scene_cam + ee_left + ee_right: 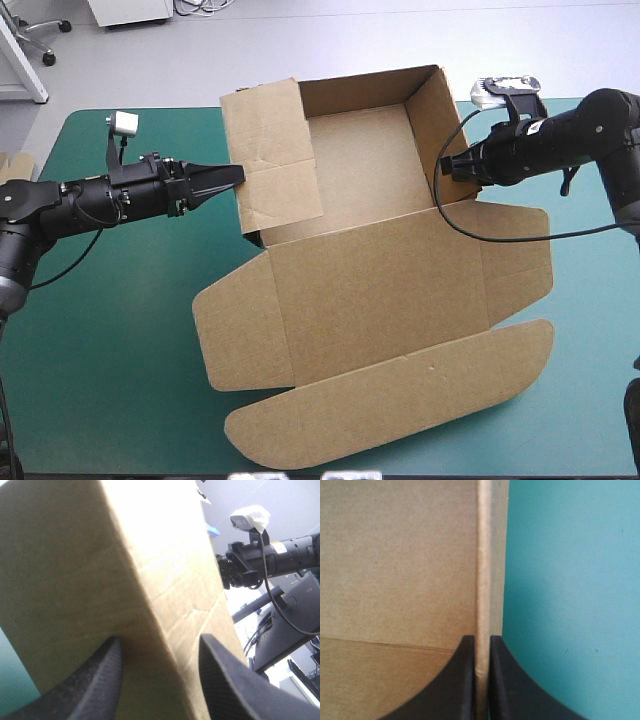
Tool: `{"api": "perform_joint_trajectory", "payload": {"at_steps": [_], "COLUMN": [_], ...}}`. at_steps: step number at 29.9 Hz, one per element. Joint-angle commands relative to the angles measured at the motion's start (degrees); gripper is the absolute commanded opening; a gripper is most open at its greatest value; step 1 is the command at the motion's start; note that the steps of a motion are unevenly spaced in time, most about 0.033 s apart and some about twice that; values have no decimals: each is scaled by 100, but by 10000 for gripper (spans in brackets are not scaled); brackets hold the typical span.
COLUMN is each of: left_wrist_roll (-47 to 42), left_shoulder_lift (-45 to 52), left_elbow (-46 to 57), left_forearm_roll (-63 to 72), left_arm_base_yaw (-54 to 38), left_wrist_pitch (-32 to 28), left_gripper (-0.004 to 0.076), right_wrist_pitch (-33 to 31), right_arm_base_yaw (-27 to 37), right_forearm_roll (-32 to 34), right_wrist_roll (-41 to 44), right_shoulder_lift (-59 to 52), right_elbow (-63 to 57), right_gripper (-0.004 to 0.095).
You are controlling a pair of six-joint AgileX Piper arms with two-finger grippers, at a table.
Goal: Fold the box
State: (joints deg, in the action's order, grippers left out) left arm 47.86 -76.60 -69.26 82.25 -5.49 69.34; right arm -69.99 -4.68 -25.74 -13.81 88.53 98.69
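Two hands on the box (pixel 370 290), side-wall step under way.
Box sat on the bench (pixel 120 330), lid flat on its near side. Right hand (pixel 481 637) pinched the box's right wall; left hand (pixel 238 176) stood open astride its left wall flap. Next, likely: press that flap down inside, right wall held steady.

Teal-green table (pixel 130 330) on a pale grey floor (pixel 400 35).
Beyond the table's far edge stand a white cabinet (pixel 130 10), loose cables (pixel 205 5) beside it, and a wheeled chair base (pixel 42 38) far left.

Overhead view down onto table (pixel 120 380); both wrist views close against the box (pixel 380 290).
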Motion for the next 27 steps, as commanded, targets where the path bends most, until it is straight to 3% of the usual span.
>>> {"api": "perform_joint_trajectory", "payload": {"at_steps": [1, 12, 27], "left_wrist_roll": [-25, -257, -676], "left_shoulder_lift": [256, 268, 268], "left_elbow": [-187, -187, -212], "left_forearm_roll": [500, 178, -539], "left_arm_base_yaw": [33, 443, 565], "left_wrist_pitch": [369, 180, -567], "left_gripper": [349, 426, 440], "right_wrist_pitch": [262, 341, 393], "right_arm_base_yaw": [21, -374, -374], "right_forearm_roll": [-304, 197, 103], "right_wrist_roll": [47, 218, 314], "right_shoulder_lift": [-218, -218, -218], "right_elbow": [162, 162, 162], "right_gripper": [-16, -16, -16]}}
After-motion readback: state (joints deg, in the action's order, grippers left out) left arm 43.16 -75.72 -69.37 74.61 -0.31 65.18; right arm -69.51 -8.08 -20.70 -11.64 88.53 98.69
